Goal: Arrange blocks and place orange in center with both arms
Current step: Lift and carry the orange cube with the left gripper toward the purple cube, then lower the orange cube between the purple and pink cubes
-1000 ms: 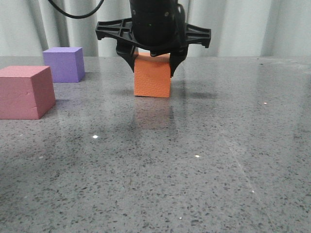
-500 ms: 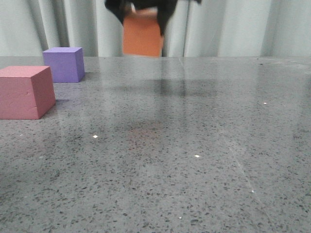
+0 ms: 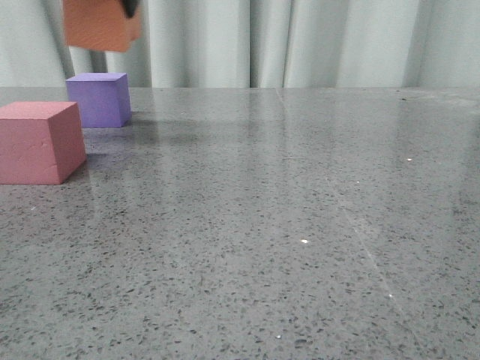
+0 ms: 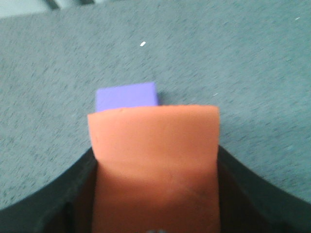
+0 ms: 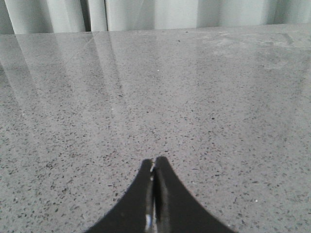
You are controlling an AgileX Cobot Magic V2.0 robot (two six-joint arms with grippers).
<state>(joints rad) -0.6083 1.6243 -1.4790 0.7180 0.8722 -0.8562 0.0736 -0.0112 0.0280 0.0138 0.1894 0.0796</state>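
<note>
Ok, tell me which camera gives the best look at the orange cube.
The left wrist view: the orange cube fills the frame centre, held between the left gripper's black fingers, above the purple cube. The front view catches only part of it, cut off at the top-left edge. The right wrist view shows none of it.

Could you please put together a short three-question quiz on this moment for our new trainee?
1. True or false: the orange cube rests on the table.
2. Which block lies directly beneath the carried cube in the left wrist view: (a) pink-red cube, (b) purple cube?
3. Fill in: the right gripper fingers are ____.

Key: 1. False; the left gripper holds it in the air. 2. b. 3. Shut, holding nothing.
</note>
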